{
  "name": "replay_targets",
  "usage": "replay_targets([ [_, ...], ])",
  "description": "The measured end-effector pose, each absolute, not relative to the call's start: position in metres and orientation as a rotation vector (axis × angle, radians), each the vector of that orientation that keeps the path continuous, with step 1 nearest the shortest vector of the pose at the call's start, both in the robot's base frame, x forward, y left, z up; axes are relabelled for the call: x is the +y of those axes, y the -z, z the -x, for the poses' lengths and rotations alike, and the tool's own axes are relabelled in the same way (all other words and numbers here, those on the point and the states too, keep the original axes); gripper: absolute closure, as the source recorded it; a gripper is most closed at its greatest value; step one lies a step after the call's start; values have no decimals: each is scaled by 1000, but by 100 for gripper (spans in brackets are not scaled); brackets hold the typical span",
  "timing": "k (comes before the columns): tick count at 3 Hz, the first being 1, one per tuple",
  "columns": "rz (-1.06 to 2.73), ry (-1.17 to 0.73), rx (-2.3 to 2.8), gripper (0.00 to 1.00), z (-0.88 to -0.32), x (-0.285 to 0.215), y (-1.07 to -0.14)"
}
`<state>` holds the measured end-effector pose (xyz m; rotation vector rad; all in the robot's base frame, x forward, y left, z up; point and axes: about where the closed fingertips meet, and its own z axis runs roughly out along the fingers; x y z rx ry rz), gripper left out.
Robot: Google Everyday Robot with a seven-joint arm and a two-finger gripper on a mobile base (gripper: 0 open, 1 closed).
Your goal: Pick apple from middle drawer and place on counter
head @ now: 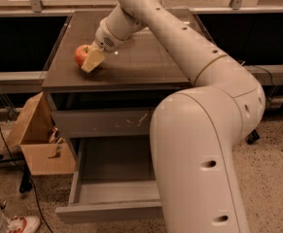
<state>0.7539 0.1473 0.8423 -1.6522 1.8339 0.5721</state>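
The red apple [81, 54] is at the left part of the counter [146, 64], low over or resting on its surface; I cannot tell if it touches. My gripper [87, 60] is opening at the apple, with one pale finger [94, 59] showing in front of it. The arm reaches in from the right and crosses over the counter. The middle drawer [113, 171] stands pulled open below, and its grey floor is bare. The arm's large lower link hides the drawer's right side.
A closed drawer front with white scratches [102, 123] sits just under the counter. An open cardboard box [36, 142] stands left of the cabinet. A black cable [0, 130] and a shoe [22, 224] are on the floor at the left.
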Motion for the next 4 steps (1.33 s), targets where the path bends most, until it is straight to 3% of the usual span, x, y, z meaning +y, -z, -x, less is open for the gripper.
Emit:
replay_targets([
  [3,1657,-599,1906,12,-759,155,-835],
  [4,1647,-608,1923,0,-761,151,-834],
])
